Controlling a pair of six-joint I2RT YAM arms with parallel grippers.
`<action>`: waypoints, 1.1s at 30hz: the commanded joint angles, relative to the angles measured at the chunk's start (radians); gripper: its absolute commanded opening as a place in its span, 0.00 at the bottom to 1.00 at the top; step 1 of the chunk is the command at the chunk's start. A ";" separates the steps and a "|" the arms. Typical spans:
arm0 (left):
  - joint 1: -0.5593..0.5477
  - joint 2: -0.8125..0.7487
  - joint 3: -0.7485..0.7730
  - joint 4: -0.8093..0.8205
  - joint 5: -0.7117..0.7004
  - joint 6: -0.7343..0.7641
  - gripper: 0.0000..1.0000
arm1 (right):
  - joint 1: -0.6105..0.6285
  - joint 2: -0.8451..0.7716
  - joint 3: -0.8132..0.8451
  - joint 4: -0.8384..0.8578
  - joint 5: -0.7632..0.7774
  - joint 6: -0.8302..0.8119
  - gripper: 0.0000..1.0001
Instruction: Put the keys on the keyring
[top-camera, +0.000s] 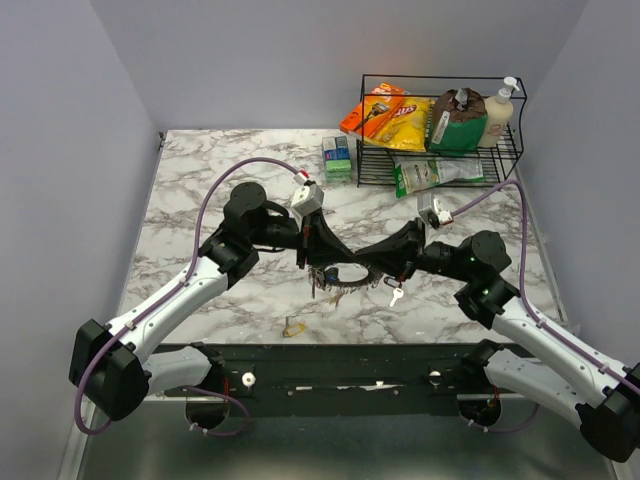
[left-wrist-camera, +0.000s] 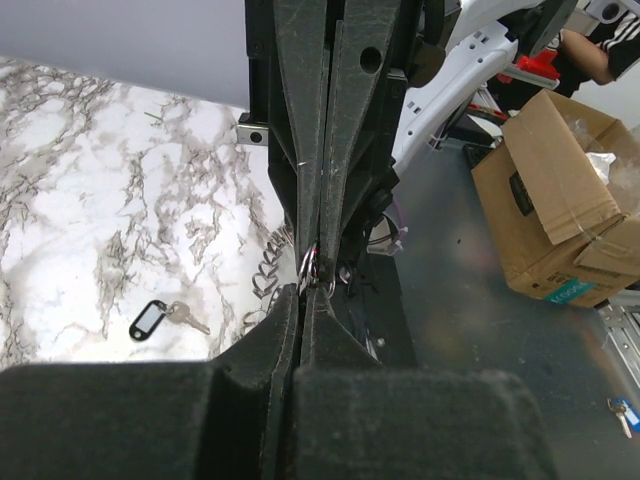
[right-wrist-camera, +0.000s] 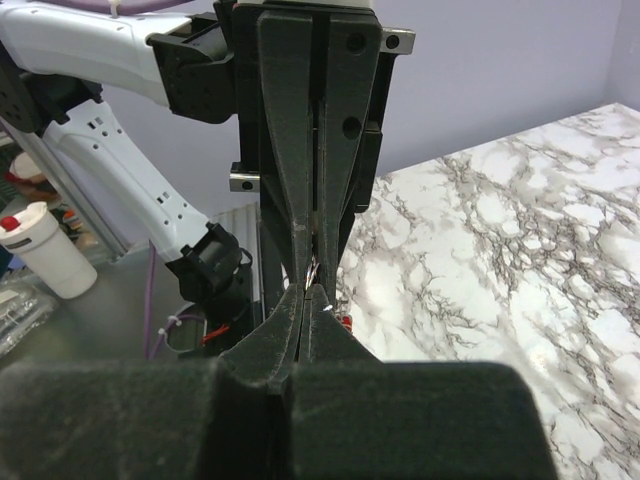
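Observation:
The keyring (top-camera: 350, 279), a thin silver wire ring with keys hanging from it, is held well above the marble table between both arms. My left gripper (top-camera: 320, 263) is shut on its left side. My right gripper (top-camera: 386, 268) is shut on its right side. In the left wrist view my left gripper (left-wrist-camera: 305, 290) meets the other gripper tip to tip, with the ring's wire (left-wrist-camera: 316, 264) pinched between them. The right wrist view shows my right gripper (right-wrist-camera: 312, 291) shut on the same glinting wire (right-wrist-camera: 313, 268). A loose key (top-camera: 396, 294) with a black tag (left-wrist-camera: 148, 321) lies nearby.
A yellow-headed key (top-camera: 292, 326) lies near the table's front edge. A black wire rack (top-camera: 440, 130) with snack bags and a soap bottle stands at the back right, with small boxes (top-camera: 337, 157) beside it. Off the table there is a cardboard box (left-wrist-camera: 560, 200).

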 joint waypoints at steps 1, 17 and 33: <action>-0.005 -0.001 0.010 0.030 -0.020 -0.001 0.00 | 0.001 -0.008 -0.012 0.051 -0.004 -0.002 0.00; -0.005 -0.057 0.049 -0.287 -0.343 0.218 0.00 | 0.001 -0.043 -0.028 -0.054 0.169 -0.020 0.70; -0.010 -0.155 0.043 -0.553 -0.597 0.423 0.00 | 0.001 0.024 0.055 -0.842 0.835 0.106 0.91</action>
